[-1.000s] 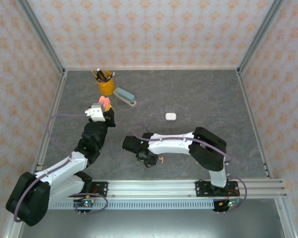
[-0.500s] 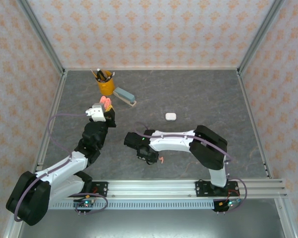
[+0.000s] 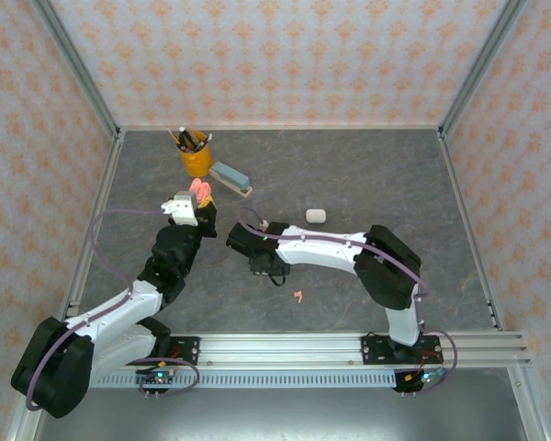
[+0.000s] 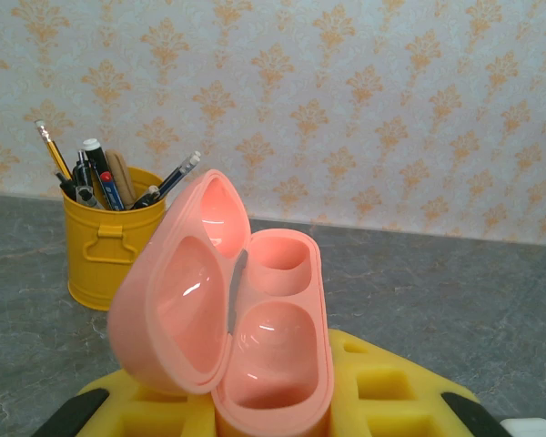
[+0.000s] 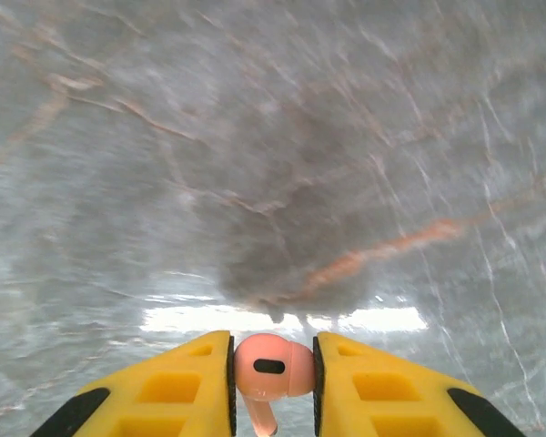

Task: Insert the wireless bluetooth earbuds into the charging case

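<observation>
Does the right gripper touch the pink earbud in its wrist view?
Touching. The right wrist view shows the pink earbud pinched in the right gripper, both fingers against it.

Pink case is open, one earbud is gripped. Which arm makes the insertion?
Right. The right gripper is shut on a pink earbud; the left gripper is shut on the open pink charging case, so it should probably just hold.

Bright, even light from above leaves faint, soft shadows on the table point(image 3: 367, 165). In the right wrist view the table is blurred, with a white glare band and a dark shadow beyond the sharp pink earbud point(image 5: 268, 366). The pink charging case point(image 4: 278, 350) is crisp (small highlights on its glossy lid).
</observation>
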